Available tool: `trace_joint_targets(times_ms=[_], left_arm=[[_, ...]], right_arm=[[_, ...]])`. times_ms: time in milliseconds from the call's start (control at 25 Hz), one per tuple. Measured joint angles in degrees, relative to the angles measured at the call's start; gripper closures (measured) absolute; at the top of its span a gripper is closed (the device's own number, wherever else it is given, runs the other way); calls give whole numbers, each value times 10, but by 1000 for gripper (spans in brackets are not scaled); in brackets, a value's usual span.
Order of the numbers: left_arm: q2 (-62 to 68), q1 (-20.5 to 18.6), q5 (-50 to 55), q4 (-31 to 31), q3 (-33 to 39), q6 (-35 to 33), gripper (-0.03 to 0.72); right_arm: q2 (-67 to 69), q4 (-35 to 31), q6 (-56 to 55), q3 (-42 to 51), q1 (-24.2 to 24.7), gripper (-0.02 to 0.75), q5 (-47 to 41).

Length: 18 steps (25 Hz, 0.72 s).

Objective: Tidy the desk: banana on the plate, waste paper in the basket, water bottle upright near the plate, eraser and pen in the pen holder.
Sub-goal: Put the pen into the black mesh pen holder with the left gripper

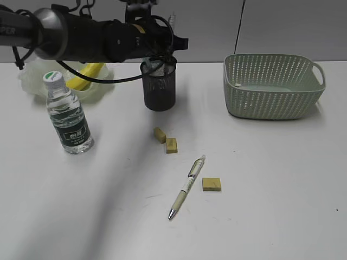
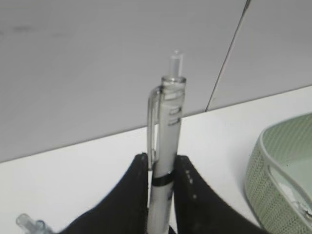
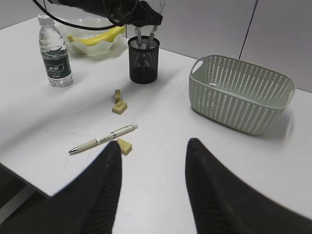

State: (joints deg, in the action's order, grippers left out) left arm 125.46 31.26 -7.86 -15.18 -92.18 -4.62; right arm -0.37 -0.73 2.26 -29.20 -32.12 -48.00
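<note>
My left gripper (image 2: 161, 163) is shut on a grey pen (image 2: 168, 117), held upright over the black mesh pen holder (image 1: 159, 86). The top of another pen (image 2: 27, 222) shows beside it. A second grey pen (image 1: 187, 187) lies on the desk (image 1: 271, 179), with three yellow eraser pieces around it (image 1: 160, 134), (image 1: 171, 144), (image 1: 211, 184). The banana (image 1: 89, 73) lies in the wavy green plate (image 1: 30, 81). The water bottle (image 1: 68, 116) stands upright near the plate. My right gripper (image 3: 153, 151) is open and empty above the desk's front.
The sage-green basket (image 1: 274, 86) stands at the back right. A small white bit (image 3: 210, 85) shows inside it, and I cannot tell what it is. My left arm (image 1: 81, 38) stretches across the back, over the plate.
</note>
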Motion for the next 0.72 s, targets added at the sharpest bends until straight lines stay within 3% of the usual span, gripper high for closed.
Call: trace_joint_targets(times_ms=[400,720], left_arm=[[17,0,6,-1,1,0,576],[13,0,6,-1,1,0,393]], right_arm=[[0,0,0,0,0,385,0],[0,0,0,0,0,386,0]])
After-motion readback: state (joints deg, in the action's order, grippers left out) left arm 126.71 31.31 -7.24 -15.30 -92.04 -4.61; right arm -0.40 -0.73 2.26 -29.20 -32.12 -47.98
